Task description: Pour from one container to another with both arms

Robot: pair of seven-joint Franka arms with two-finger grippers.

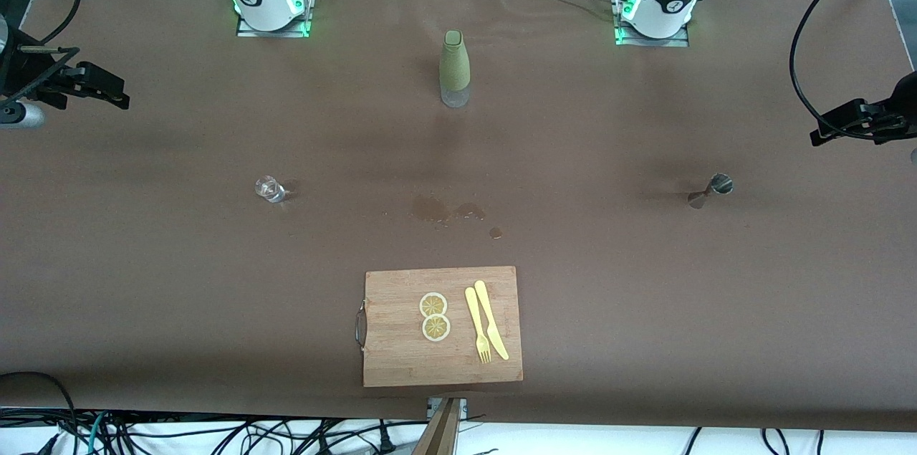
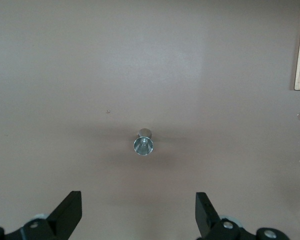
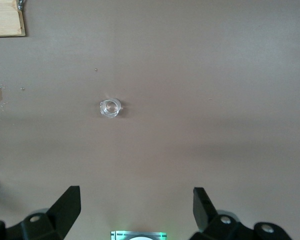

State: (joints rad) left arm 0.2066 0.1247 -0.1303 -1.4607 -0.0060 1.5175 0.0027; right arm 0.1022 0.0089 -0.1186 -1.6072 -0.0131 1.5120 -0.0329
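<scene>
- Left gripper [image 2: 138, 200]: up in the air over the left arm's end of the table, jaws spread wide, nothing between them.
- Right gripper [image 3: 136, 195]: up over the right arm's end, jaws equally wide, empty.
- Jigger [image 1: 711, 190]: stands on the table, in the front view at 3 o'clock from table centre. Nothing touches it.
- Tumbler [image 1: 269, 188]: at 9 o'clock from centre, well apart from the jigger. It is upright and looks empty.
- Bottle [image 1: 454, 68] at 12 o'clock, board [image 1: 401, 362] at 6 o'clock. Wet patches [image 1: 444, 211] lie near centre, between the two.

Key relation:
- The jigger sits almost straight below the left gripper.
- Its long axis is vertical, with the open cone facing up.
- The left arm is plainly the nearer one. The right arm is matched the same way to the tumbler.
- Judgement: the coming move is a straight descent, with the fingers closing across the narrow waist.
- The jigger is small and slick, so a grip off the waist could tip it.

What each view adds:
- The left wrist view looks down the jigger's [image 2: 143, 144] mouth and shows it centred between the fingers. It cannot show the waist.
- The front view shows the hourglass profile and the spacing across the table, but not the finger gap.
- The right wrist view gives the tumbler's [image 3: 110, 108] round rim from above.
</scene>
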